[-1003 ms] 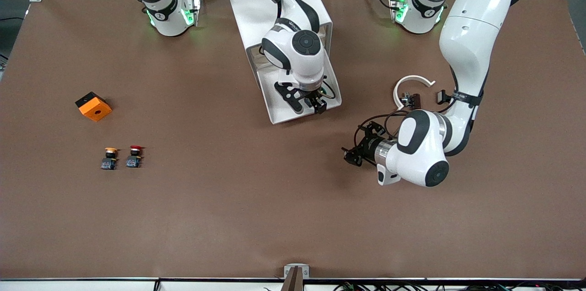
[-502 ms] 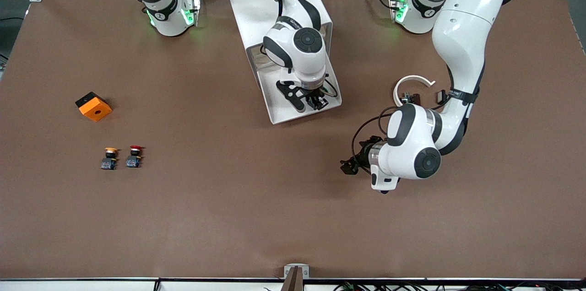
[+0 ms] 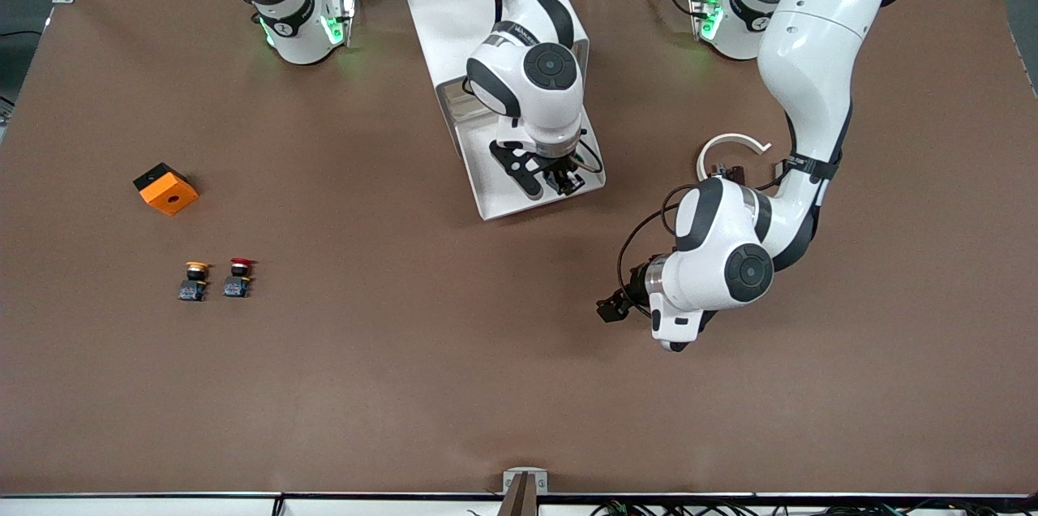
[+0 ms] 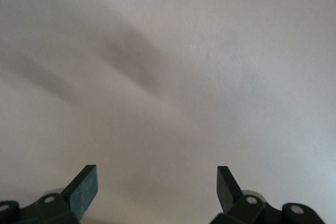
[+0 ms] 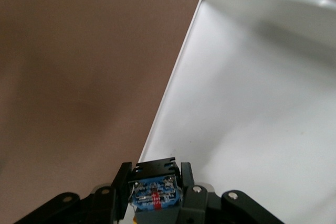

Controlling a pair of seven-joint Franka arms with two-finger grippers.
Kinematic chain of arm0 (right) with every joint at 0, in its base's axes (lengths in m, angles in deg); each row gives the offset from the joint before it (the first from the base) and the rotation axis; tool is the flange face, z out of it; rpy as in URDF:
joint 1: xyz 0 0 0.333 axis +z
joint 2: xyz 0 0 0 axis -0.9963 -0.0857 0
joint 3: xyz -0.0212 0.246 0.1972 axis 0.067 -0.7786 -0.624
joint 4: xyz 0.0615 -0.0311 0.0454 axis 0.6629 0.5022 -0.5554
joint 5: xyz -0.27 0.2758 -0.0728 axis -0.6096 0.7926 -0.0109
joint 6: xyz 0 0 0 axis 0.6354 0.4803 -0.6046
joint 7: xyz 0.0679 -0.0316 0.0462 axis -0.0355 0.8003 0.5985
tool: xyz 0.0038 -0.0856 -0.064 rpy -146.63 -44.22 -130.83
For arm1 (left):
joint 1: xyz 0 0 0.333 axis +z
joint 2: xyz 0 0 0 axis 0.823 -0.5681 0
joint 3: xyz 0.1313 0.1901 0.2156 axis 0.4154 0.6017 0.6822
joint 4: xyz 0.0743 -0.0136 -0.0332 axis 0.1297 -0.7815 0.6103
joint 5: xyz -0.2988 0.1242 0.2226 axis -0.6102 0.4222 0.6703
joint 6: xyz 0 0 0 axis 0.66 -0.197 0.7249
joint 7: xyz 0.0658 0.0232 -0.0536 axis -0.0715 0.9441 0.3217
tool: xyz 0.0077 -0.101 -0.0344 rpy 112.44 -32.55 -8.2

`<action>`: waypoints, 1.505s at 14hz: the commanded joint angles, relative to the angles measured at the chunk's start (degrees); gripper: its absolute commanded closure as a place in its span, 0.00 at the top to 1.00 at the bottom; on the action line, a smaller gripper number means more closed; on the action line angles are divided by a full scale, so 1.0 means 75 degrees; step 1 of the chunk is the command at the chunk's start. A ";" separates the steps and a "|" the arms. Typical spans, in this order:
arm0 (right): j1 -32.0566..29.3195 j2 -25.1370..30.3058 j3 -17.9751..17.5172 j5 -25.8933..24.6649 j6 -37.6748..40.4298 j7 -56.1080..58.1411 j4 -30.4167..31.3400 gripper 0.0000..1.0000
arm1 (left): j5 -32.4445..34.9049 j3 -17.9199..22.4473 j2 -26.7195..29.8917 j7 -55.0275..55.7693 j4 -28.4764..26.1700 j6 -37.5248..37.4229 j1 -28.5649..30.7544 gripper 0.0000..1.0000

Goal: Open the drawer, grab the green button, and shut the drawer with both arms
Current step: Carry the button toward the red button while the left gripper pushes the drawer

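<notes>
While over drawer (image 3: 531, 183), right gripper (image 3: 565, 178) button-laden (image 5: 156, 193).

Right arm reaches down from base, wrist vertical, right gripper (image 3: 565, 180) pointing down, jaws closed on push button; left arm bent at elbow, left gripper (image 3: 614, 307) low over worktop, jaws spread wide

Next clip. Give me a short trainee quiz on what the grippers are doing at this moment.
1. True or false: the right gripper is shut on a button.
2. The left gripper, over bare table, is: A open; B shut on a button; C shut and empty.
3. Fill in: the right gripper is over the open ____.

Key: 1 true; 2 A; 3 drawer.
</notes>
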 commanded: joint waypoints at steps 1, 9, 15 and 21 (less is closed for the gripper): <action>-0.0501 0.0017 -0.0093 0.0181 0.1023 0.0584 -0.0777 0.00 | 0.0737 0.0056 -0.0074 -0.0074 -0.0164 0.0267 -0.0295 1.00; -0.2693 0.0720 -0.0035 0.0603 0.1589 0.5177 -0.0827 0.00 | 0.1348 0.0068 0.0077 -0.0027 -0.0574 0.0173 -0.1104 1.00; -0.4168 0.1375 -0.0023 0.0603 -0.0468 0.8759 0.1922 0.00 | 0.1372 0.0033 0.0464 0.0020 -0.0984 -0.0528 -0.1760 1.00; -0.5388 0.1376 0.0000 0.0579 -0.2651 1.1389 0.4013 0.00 | 0.1349 -0.0003 0.0887 0.0090 -0.1371 -0.0706 -0.2276 1.00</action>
